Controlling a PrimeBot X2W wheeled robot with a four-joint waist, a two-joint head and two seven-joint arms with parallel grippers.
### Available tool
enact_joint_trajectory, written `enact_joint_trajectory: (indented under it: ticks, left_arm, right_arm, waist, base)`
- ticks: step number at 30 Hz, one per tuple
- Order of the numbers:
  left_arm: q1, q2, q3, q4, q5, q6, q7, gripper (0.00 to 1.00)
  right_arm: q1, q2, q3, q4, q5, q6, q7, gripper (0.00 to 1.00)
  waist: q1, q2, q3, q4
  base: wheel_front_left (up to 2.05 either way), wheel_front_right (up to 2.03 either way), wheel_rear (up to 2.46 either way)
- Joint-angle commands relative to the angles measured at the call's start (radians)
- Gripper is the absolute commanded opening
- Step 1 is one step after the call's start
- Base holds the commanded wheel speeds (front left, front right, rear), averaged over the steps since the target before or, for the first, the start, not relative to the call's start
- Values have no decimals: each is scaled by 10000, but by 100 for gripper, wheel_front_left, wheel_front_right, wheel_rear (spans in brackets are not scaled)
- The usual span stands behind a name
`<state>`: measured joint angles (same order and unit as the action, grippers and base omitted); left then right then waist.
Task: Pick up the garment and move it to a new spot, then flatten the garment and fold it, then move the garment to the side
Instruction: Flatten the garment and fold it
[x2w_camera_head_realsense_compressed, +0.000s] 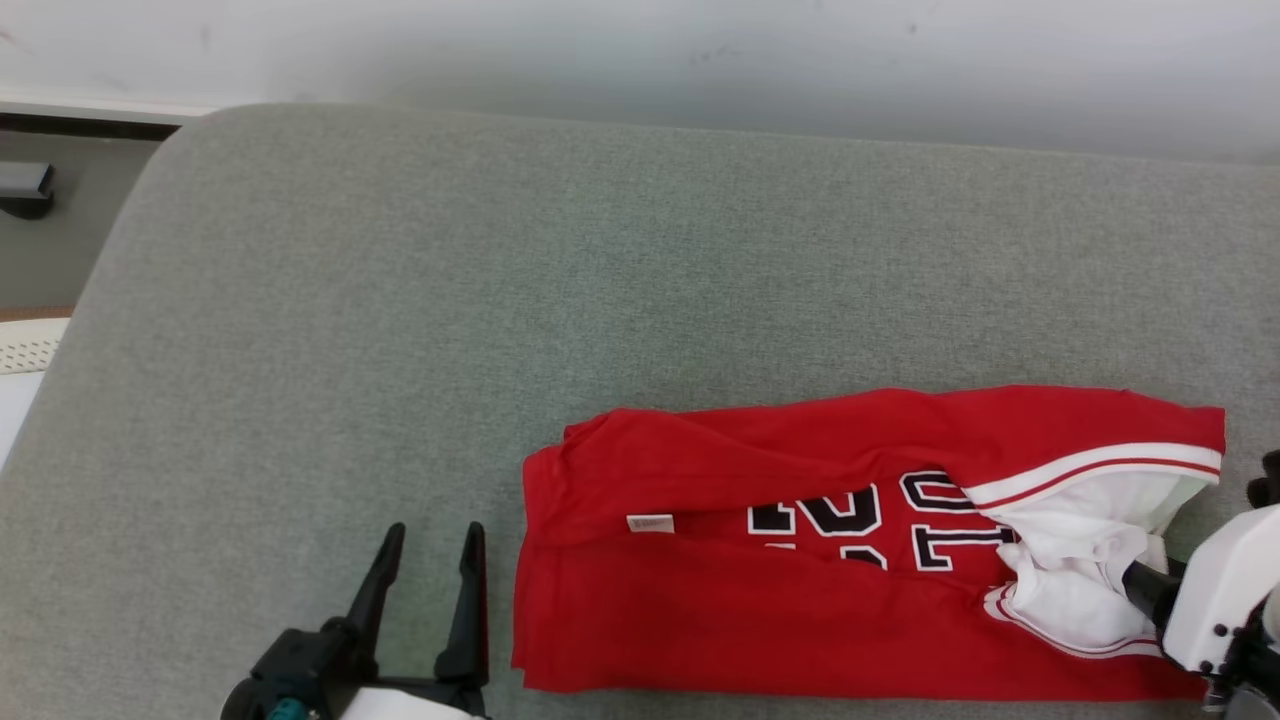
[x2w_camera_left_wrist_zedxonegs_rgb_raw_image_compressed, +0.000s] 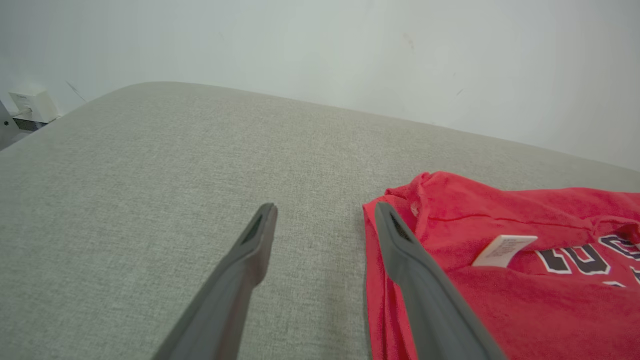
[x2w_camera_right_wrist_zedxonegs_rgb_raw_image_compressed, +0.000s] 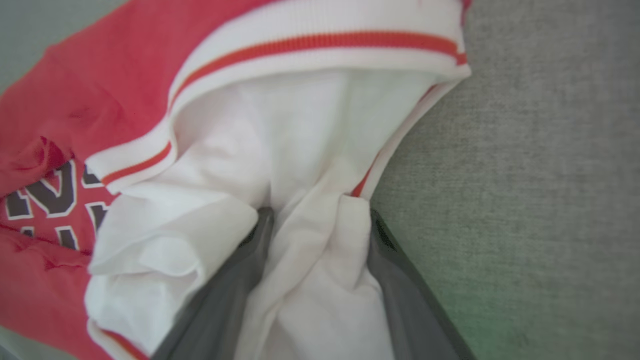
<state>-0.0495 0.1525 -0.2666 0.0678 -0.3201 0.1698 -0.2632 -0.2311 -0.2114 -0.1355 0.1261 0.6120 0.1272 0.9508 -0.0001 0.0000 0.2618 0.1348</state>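
The garment (x2w_camera_head_realsense_compressed: 760, 620) is a red jersey with black-and-white lettering and a white striped collar, lying folded lengthwise at the front right of the grey cushion (x2w_camera_head_realsense_compressed: 500, 300). My left gripper (x2w_camera_head_realsense_compressed: 435, 532) stands open just left of the jersey's left edge, its right finger (x2w_camera_left_wrist_zedxonegs_rgb_raw_image_compressed: 400, 245) beside the red hem (x2w_camera_left_wrist_zedxonegs_rgb_raw_image_compressed: 525, 310). At the collar end, my right gripper (x2w_camera_head_realsense_compressed: 1135, 580) has its fingers spread wide, with bunched white lining (x2w_camera_right_wrist_zedxonegs_rgb_raw_image_compressed: 310, 270) lying between them. In the right wrist view, the right gripper (x2w_camera_right_wrist_zedxonegs_rgb_raw_image_compressed: 318, 214) points into the collar opening of the garment (x2w_camera_right_wrist_zedxonegs_rgb_raw_image_compressed: 100, 85).
The cushion's rounded left edge drops to a floor with a dark object (x2w_camera_head_realsense_compressed: 25, 190) and a white item (x2w_camera_head_realsense_compressed: 30, 345). A pale wall (x2w_camera_head_realsense_compressed: 700, 60) runs behind the cushion. Bare cushion stretches behind and to the left of the jersey.
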Motion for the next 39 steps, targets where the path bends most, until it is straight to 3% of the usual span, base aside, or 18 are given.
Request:
enact_joint_trajectory:
  ticks: [1,6,12,19,25,30,39]
  left_arm:
    - [29,-91,48,87,151,-121,-14,100]
    - [29,-284,188,313,469,-365,-14,100]
    - [228,-472,413,517,770,-578,-14,100]
    - [363,-651,623,792,1111,-887,-15,100]
    - [450,-823,785,978,1280,-1052,-15,100]
    - [514,-923,786,1091,1341,-1137,-15,100]
    - [537,-994,598,1268,1132,-1126,-15,100]
  right_arm:
    - [276,570,485,160,244,59,39,0]
    - [-151,489,243,104,565,50,-626,0]
    - [-338,-3,-731,188,858,32,-1093,0]
    - [-420,-1113,-2277,361,602,29,-1080,0]
    - [-709,-1524,-3240,55,398,30,-791,0]
    - [-798,-1549,-2818,-1107,719,30,-276,0]
    - [-388,-549,-274,-3181,1368,30,1079,0]
  waist:
    - [1,0,33,43]
    - [1,0,24,117]
    - [1,0,-85,95]
    - [1,0,-251,131]
    - [1,0,-486,210]
    - [1,0,-682,351]
    - [1,0,-846,612]
  base:
    - [0,0,0]
    - [0,0,0]
    - [0,0,0]
    - [0,0,0]
    - [0,0,0]
    - [0,0,0]
    - [0,0,0]
